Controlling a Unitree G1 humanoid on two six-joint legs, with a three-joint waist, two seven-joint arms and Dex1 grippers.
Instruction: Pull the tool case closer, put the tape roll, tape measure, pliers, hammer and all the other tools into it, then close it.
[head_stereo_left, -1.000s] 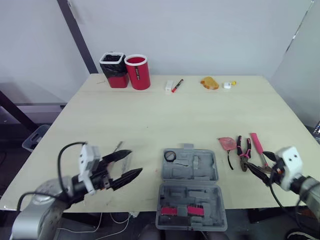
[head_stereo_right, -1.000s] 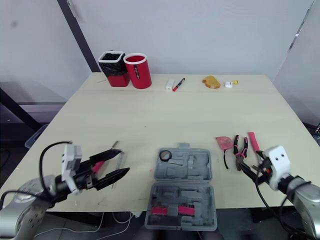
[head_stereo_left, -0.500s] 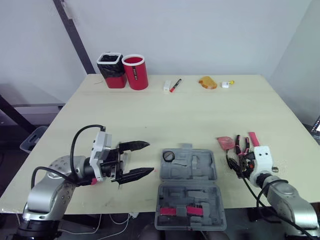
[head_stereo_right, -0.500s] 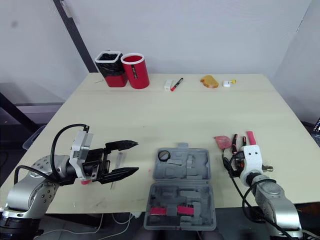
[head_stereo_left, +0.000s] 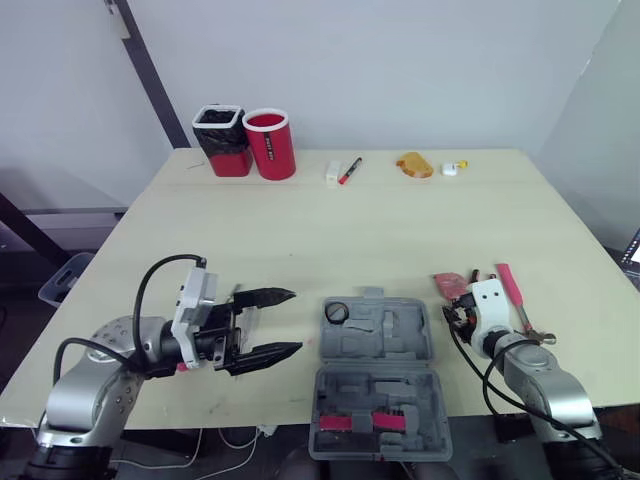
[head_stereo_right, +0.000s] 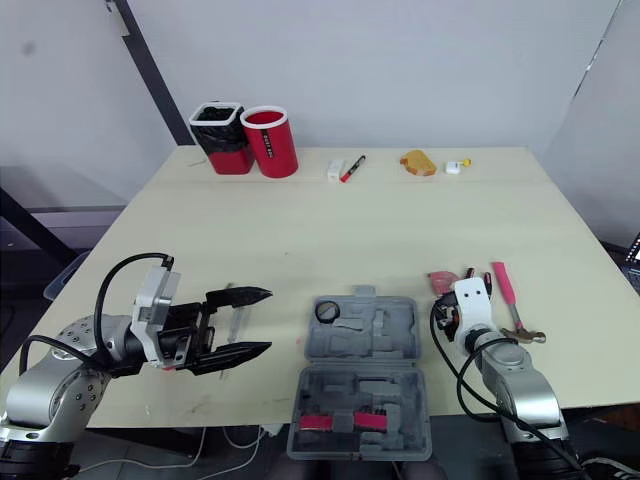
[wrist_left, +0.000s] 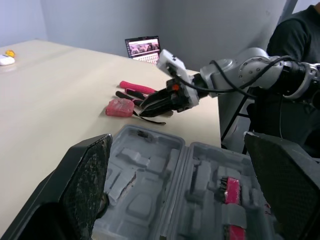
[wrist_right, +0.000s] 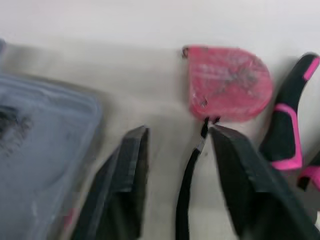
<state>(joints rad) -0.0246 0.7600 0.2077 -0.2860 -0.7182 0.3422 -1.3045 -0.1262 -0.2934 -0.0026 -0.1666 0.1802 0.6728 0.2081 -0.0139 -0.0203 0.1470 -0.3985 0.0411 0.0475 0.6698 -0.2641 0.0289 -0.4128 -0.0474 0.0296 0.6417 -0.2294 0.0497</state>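
Left eye view: pale table (head_stereo_left: 380, 230) holds open tool case (head_stereo_left: 379, 372), white wall (head_stereo_left: 420, 70) behind.

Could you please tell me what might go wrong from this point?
1. The right gripper's open jaws straddle the tape measure's black strap, not its body; closing now may catch only the strap, leaving the tape measure dangling.
2. The pliers lie close beside the tape measure and could get nudged.
3. The case's near half seems to overhang the table's front edge; pulling it closer might tip it off.
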